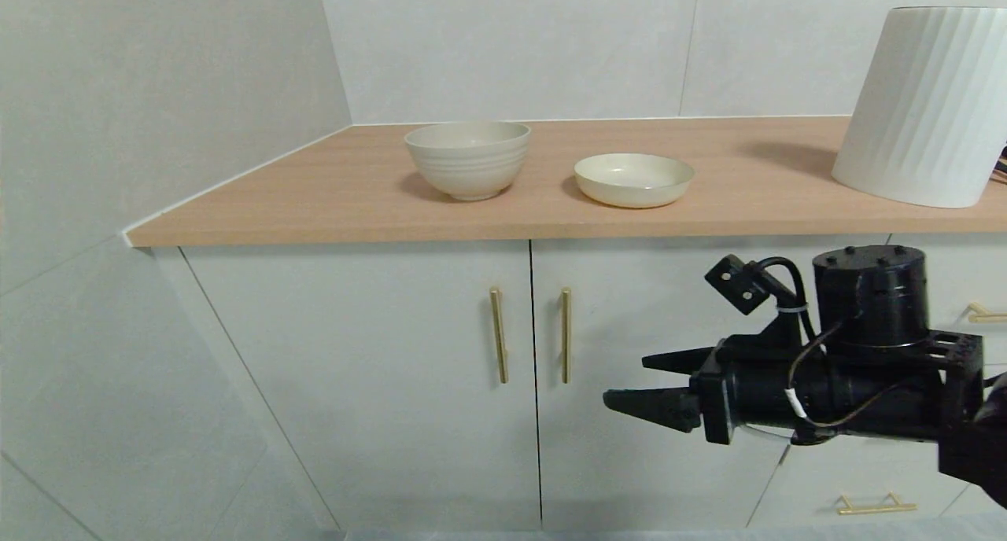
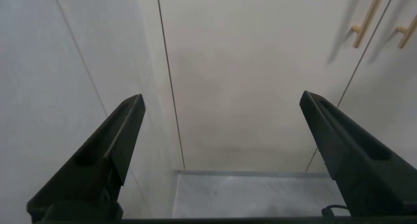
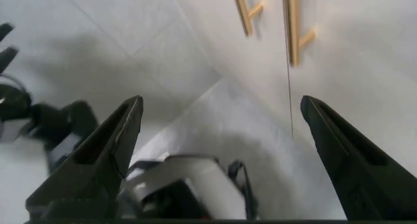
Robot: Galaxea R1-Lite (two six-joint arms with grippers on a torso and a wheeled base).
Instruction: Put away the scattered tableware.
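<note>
Head view | right gripper (image 1: 625,380) open, empty | bowl (image 1: 467,160), dish (image 1: 634,179) on countertop (image 1: 315,203) above it | left gripper (image 2: 221,97) open, empty

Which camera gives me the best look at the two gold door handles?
The head view. Both handles show there full length, upright and side by side across the seam between the doors. The left wrist view catches short pieces of them, farther off. The right wrist view shows them nearer, but cut off partway.
</note>
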